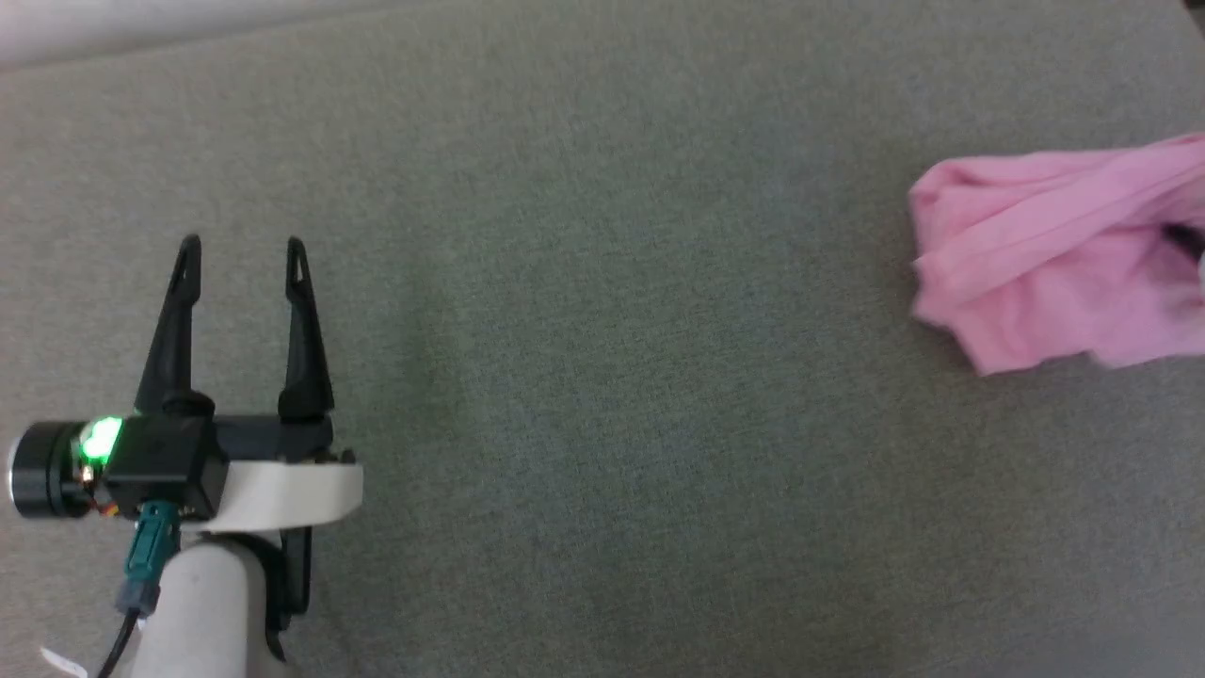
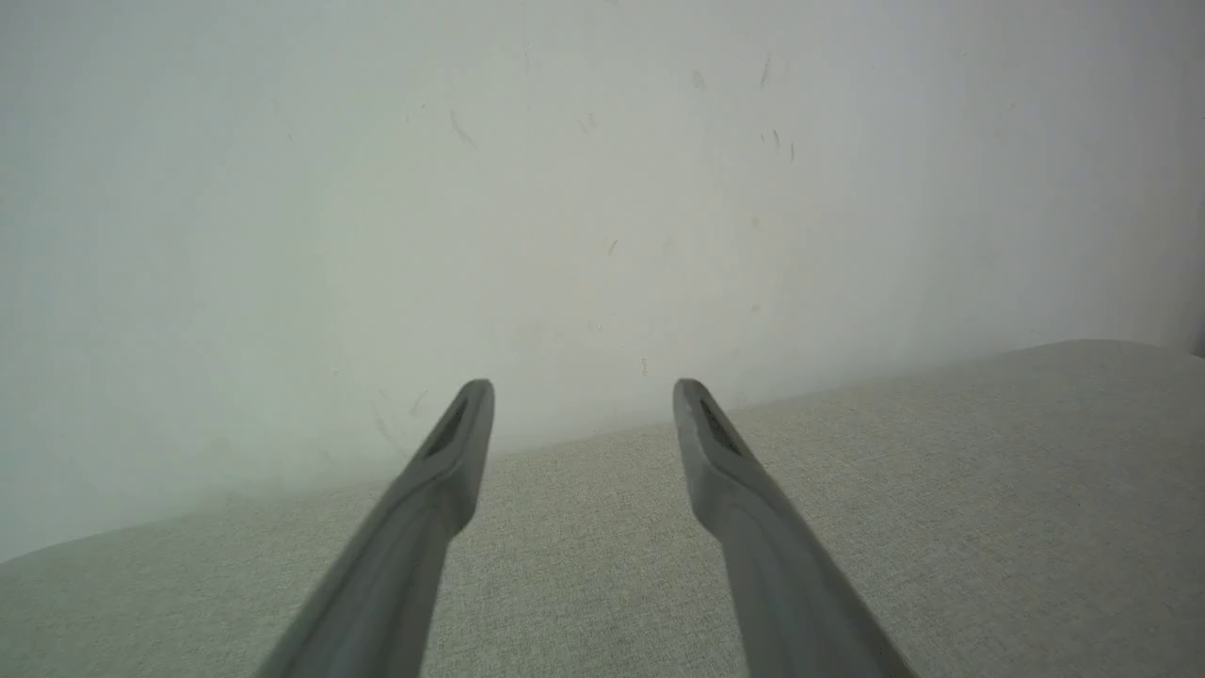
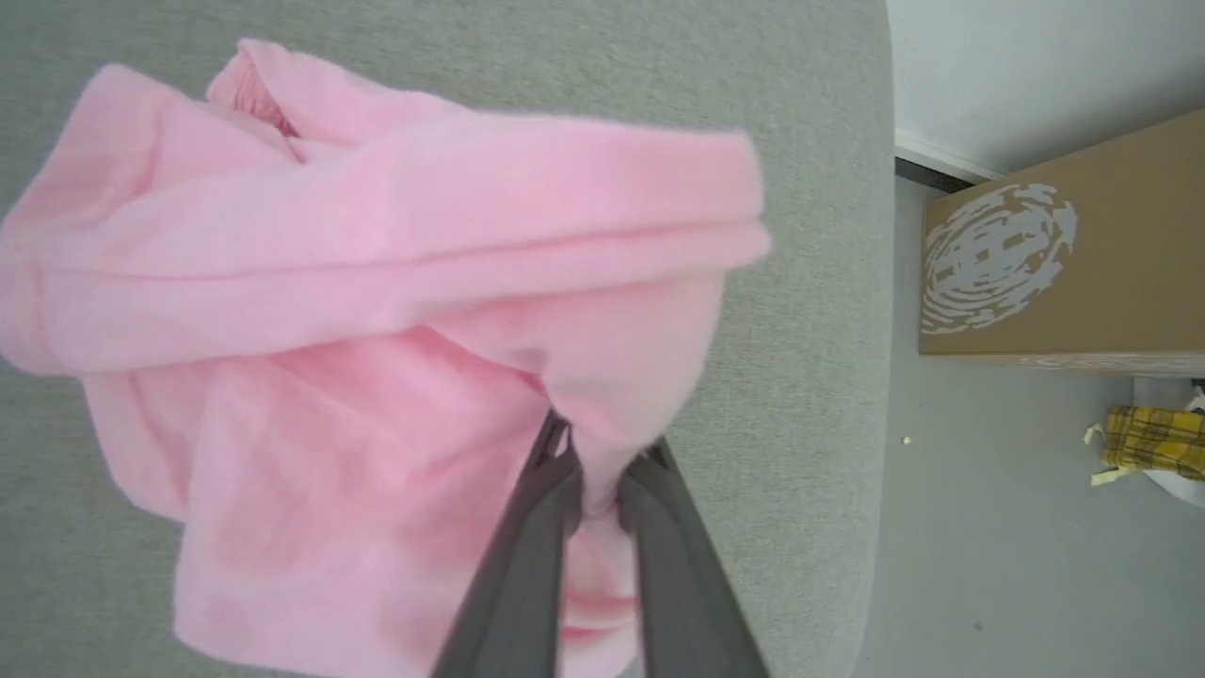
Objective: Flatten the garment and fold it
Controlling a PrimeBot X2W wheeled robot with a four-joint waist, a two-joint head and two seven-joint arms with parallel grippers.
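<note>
Head view: the left gripper (image 1: pixel 244 247) sits at the lower left over a grey pad (image 1: pixel 602 377), fingers pointing up and spread wide, with bare pad between them. A green light glows on its wrist. The garment (image 1: pixel 1036 254) lies well apart from it, at the right edge of the picture, bunched into a pink heap with folds running across; the edge cuts it off. A small dark shape shows in the cloth near that edge, too little of it to tell what it is.

Left wrist view: the left gripper (image 2: pixel 583 391) has its two fingers apart, holding nothing, above the pad (image 2: pixel 941 490). A pale wall (image 2: pixel 565 188) with faint marks rises behind the pad's far edge.

Right wrist view: the right gripper (image 3: pixel 607 443) is clenched on a fold of the garment (image 3: pixel 377 282), pink cloth pinched between its tips. The rest of the garment hangs bunched in front of the fingers, a thick rolled band across its top, over the pad (image 3: pixel 810 377) near the pad's edge. Beyond that edge is a grey floor (image 3: pixel 988 518) with a brown box (image 3: pixel 1130 264) bearing a white print, and a yellow plaid cloth (image 3: pixel 1153 438) beside it.
</note>
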